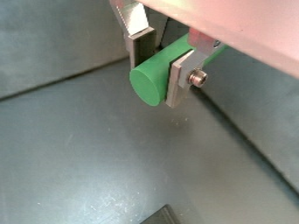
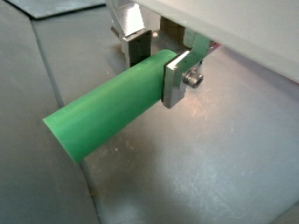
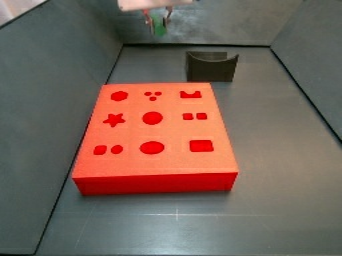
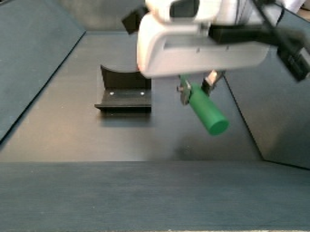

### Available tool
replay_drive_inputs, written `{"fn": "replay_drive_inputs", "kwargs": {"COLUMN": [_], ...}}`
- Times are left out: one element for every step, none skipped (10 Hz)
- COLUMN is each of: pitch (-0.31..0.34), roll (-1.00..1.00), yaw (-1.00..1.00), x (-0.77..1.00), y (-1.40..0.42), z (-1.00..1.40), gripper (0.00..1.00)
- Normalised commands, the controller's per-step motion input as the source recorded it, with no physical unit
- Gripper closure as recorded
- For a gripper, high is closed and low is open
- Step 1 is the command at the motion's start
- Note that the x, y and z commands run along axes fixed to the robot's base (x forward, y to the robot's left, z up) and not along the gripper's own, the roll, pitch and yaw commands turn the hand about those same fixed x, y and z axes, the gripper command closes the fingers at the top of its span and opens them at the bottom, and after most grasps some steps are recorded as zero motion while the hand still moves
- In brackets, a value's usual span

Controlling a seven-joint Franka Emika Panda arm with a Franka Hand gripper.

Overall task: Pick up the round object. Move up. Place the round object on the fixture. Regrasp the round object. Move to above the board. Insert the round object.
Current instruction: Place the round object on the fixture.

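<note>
**Green peg clamped in the gripper, held in the air**

The gripper (image 2: 165,63) is closed on the round object (image 2: 107,115), a smooth green peg, its silver fingers (image 1: 180,77) pressing the peg from both sides near one end. In one wrist view most of the peg's length sticks out free beyond the fingers, ending in a flat round face (image 1: 149,84). Beneath it lies only the grey floor.

In a side view the gripper (image 4: 194,89) hangs below the white wrist housing (image 4: 194,41), and the peg (image 4: 206,111) slants downward from the fingers, clear of the floor. The fixture (image 4: 122,93), a dark block with a curved notch in its top, stands on the floor to the left of the peg and well apart from it.

In a side view the board (image 3: 152,137), red with shaped holes, lies in the middle of the floor. The fixture (image 3: 211,66) stands just beyond its far right corner. The gripper (image 3: 160,22) shows at the far edge, above and to the left of the fixture, with a sliver of green between its fingers.
</note>
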Motion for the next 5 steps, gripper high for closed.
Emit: {"fn": "replay_drive_inputs", "kwargs": {"pitch": [0.018, 0.011, 0.011, 0.009, 0.011], "roll": [-0.04, -0.06, -0.06, -0.07, -0.09], "yaw": [0.01, 0.01, 0.01, 0.01, 0.01], "x": [-0.02, -0.02, -0.02, -0.02, -0.02], "y": [-0.01, -0.01, -0.02, -0.02, -0.02], "z": [1.00, 1.00, 1.00, 1.00, 0.78], "gripper": [1.00, 1.00, 1.00, 1.00, 1.00]}}
